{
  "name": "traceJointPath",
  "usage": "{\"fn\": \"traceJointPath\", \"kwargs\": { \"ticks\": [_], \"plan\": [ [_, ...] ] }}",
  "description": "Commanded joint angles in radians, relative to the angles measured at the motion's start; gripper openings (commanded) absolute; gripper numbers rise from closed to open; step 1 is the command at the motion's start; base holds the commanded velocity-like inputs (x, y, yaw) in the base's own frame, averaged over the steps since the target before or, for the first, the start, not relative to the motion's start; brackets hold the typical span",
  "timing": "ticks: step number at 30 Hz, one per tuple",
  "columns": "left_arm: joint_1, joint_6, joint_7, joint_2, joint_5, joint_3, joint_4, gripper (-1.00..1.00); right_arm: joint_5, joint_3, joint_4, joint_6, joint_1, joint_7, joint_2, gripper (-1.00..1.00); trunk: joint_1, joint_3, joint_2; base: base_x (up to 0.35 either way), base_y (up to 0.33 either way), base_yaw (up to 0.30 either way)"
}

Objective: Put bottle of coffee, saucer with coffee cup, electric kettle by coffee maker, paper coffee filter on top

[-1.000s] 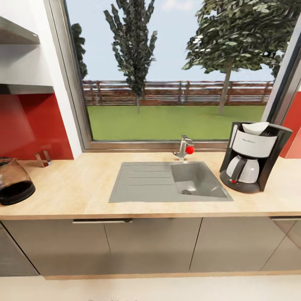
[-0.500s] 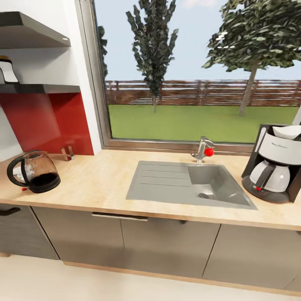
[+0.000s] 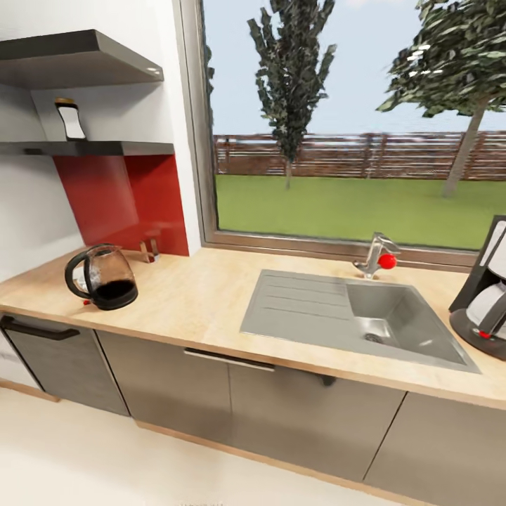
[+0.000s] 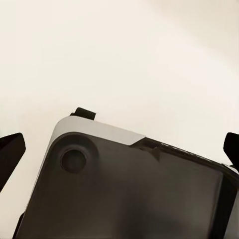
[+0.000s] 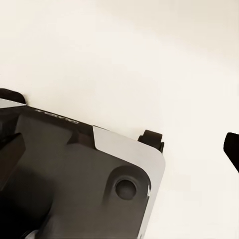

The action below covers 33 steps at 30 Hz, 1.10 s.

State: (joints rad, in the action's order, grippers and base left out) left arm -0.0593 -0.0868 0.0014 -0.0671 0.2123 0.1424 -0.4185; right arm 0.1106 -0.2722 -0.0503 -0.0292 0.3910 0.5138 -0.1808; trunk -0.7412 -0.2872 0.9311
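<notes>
Black against the white wall, the kitchen shelf (image 3: 98, 148) carries the bottle of coffee (image 3: 71, 119) upright at my far left, high above the table (image 3: 197, 302). Below it stands the electric kettle (image 3: 102, 277); the coffee maker (image 3: 485, 295) sits at the far right edge, well apart. My left arm looks nearer the bottle. Both wrist views face pale floor; each set of fingers stands wide open.

Ahead of me a steel sink (image 3: 320, 309) has a tap (image 3: 376, 256) with a red knob behind it. A wide window (image 3: 351, 126) shows grass, trees and a fence. A red backsplash (image 3: 116, 200) lies to its left.
</notes>
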Motion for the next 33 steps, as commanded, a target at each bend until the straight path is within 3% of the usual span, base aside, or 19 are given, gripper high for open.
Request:
{"fn": "traceJointPath", "kwargs": {
  "ticks": [1,17,33],
  "plan": [
    [-0.001,-0.001,0.000,0.000,0.010,0.000,-0.002,1.00,0.011,-0.008,-0.003,-0.003,0.002,0.005,0.000,1.00,0.000,-0.001,0.001,0.000,0.000,0.267],
    [-0.001,-0.001,0.000,0.000,0.010,0.021,-0.002,1.00,0.011,-0.008,-0.003,-0.003,0.002,0.005,0.000,1.00,0.000,-0.005,0.001,0.008,0.004,0.257],
    [-0.001,-0.002,0.000,0.000,0.010,0.022,-0.002,1.00,0.012,-0.007,-0.003,-0.003,0.002,0.005,0.000,1.00,0.000,-0.006,0.001,0.228,0.175,0.169]
  ]
}}
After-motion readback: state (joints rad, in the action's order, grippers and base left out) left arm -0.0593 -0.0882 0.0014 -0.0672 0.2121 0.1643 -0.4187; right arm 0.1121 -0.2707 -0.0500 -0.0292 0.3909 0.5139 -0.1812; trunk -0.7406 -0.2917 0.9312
